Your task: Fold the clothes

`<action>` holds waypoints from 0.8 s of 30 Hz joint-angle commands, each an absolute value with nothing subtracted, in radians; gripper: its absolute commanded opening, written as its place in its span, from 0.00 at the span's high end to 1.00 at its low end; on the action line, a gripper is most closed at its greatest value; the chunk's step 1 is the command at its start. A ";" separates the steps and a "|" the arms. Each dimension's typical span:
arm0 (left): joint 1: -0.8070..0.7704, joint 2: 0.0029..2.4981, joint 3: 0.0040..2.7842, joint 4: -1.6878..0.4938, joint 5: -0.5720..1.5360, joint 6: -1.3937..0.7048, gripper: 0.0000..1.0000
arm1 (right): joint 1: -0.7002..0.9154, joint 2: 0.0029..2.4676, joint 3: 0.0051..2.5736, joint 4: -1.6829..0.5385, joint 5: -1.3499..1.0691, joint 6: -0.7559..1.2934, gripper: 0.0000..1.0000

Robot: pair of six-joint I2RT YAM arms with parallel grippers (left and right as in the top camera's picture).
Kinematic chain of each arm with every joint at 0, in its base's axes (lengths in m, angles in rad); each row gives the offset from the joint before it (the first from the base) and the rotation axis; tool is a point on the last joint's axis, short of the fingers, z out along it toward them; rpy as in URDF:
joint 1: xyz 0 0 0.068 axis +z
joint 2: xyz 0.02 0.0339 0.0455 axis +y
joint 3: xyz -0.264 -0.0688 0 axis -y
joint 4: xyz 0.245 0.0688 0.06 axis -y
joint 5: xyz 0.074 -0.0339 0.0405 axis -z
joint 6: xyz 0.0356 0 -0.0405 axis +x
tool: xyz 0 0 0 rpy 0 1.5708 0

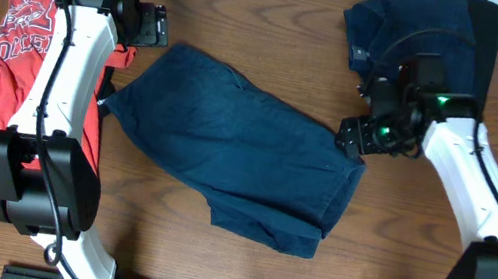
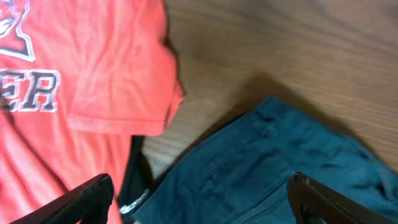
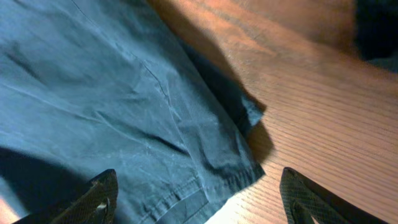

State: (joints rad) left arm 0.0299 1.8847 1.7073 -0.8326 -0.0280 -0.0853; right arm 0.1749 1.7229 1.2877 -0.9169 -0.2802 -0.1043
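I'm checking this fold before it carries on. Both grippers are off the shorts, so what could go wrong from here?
1. The red T-shirt has its sleeve right beside the corner of the shorts, under the open left gripper. A grab there might catch both.
2. The shorts lie skewed with an uneven lower edge, so another fold may trap creases.
3. The open right gripper works close to the dark pile, and a swing could drag it.

I count two dark navy things: one pair of navy shorts (image 1: 237, 153) and one navy heap (image 1: 420, 26); how many pieces the heap holds I cannot tell. There is one red T-shirt (image 1: 32, 12) and one black cloth (image 2: 134, 186). There are two grippers, the left gripper (image 1: 154, 27) and the right gripper (image 1: 353, 137), and one table (image 1: 408, 278).
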 commanded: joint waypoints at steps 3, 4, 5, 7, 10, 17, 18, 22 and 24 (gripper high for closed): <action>0.029 1.869 1.719 -0.824 0.019 -0.088 0.09 | 0.225 1.776 1.236 -0.897 -0.261 -0.122 0.27; 0.029 1.869 1.719 -0.826 0.019 -0.087 0.09 | 0.233 1.777 1.235 -0.897 -0.263 -0.121 0.29; 0.029 1.869 1.719 -0.827 0.019 -0.088 0.09 | 0.242 1.776 1.235 -0.893 -0.269 -0.122 0.30; 0.029 1.869 1.719 -0.826 0.019 -0.088 0.09 | 0.264 1.766 1.239 -0.886 -0.290 -0.122 0.29; 0.033 1.865 1.719 -0.826 0.019 -0.081 0.09 | 0.311 1.736 1.240 -0.888 -0.308 -0.122 0.27; 0.096 1.792 1.719 -0.907 0.020 -0.066 0.09 | 0.498 1.695 1.240 -0.942 -0.321 -0.181 0.23; 0.105 1.779 1.719 -0.925 0.020 -0.066 0.09 | 0.528 1.695 1.240 -0.949 -0.318 -0.181 0.23; 0.135 1.729 1.719 -0.980 0.020 -0.066 0.09 | 0.624 1.695 1.240 -0.964 -0.317 -0.181 0.22; 0.137 1.721 1.719 -0.984 0.020 -0.066 0.09 | 0.651 1.695 1.240 -0.973 -0.307 -0.182 0.22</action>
State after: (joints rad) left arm 0.1360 1.7500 1.7073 -0.9749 0.0193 -0.0780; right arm 0.6144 1.7138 1.2343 -0.9646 -0.3099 -0.1658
